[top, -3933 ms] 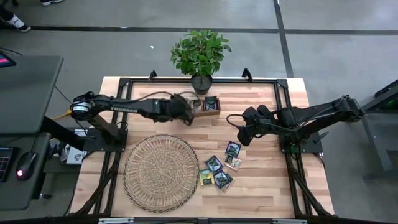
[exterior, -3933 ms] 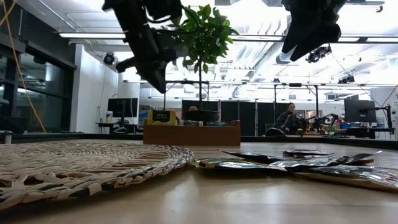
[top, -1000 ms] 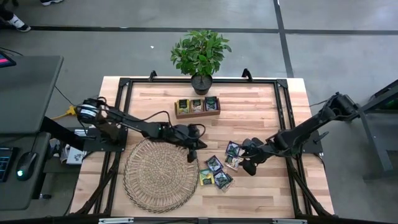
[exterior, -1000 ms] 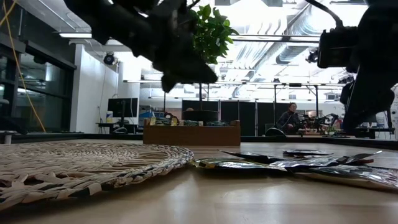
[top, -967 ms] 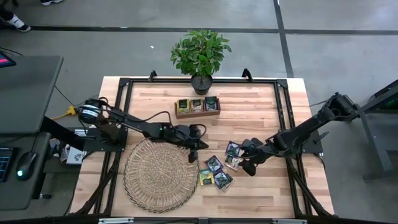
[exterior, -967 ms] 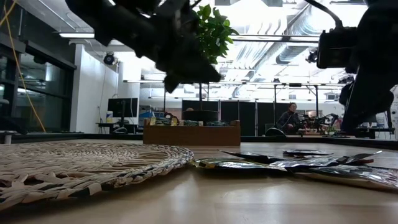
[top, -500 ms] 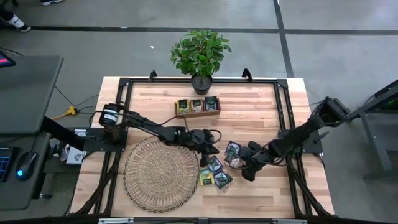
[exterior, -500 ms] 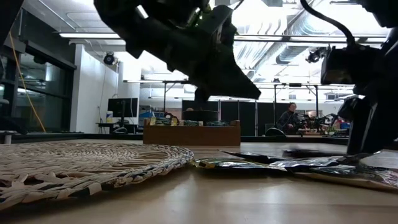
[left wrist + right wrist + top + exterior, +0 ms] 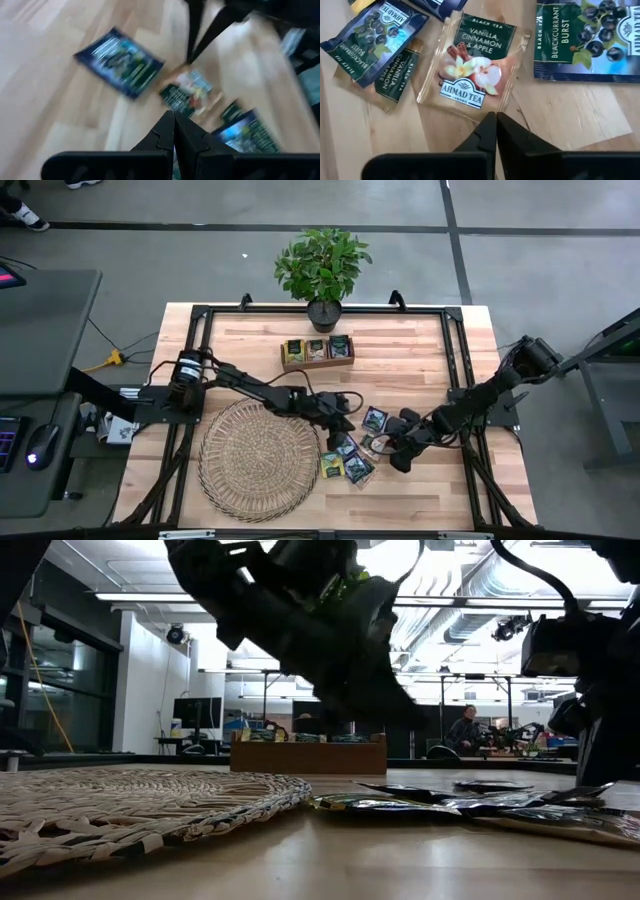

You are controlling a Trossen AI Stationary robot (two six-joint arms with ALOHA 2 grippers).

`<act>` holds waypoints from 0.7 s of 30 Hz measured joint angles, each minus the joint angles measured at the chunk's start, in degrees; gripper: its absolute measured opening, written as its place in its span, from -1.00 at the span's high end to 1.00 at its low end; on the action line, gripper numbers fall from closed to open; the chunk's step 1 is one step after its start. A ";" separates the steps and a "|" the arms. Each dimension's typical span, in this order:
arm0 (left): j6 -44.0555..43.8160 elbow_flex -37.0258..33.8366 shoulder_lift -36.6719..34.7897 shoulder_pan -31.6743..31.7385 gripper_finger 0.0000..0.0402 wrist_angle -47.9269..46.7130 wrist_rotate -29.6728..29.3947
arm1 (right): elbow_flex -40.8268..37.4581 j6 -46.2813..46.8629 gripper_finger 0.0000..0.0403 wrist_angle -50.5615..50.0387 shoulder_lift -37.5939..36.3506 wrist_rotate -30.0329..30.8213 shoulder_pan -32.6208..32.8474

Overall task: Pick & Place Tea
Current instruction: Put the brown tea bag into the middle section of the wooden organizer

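Under the left gripper (image 9: 345,426), sachets (image 9: 347,464) lie partly hidden

Off-task items I see: one round wicker mat (image 9: 259,458) near the table's front left; one wooden three-compartment tray (image 9: 318,351) toward the back edge; one potted plant (image 9: 322,272) just behind it; light wooden table (image 9: 420,350) beneath.

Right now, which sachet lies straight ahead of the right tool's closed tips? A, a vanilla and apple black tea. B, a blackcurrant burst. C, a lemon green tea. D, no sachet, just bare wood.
A: in the right wrist view the right tool points at the vanilla and apple sachet; the blackcurrant sachets lie off to either side.
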 joint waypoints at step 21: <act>-7.19 7.39 5.76 0.00 0.89 -0.92 6.14 | -0.07 4.52 1.00 -2.18 -0.04 5.67 0.00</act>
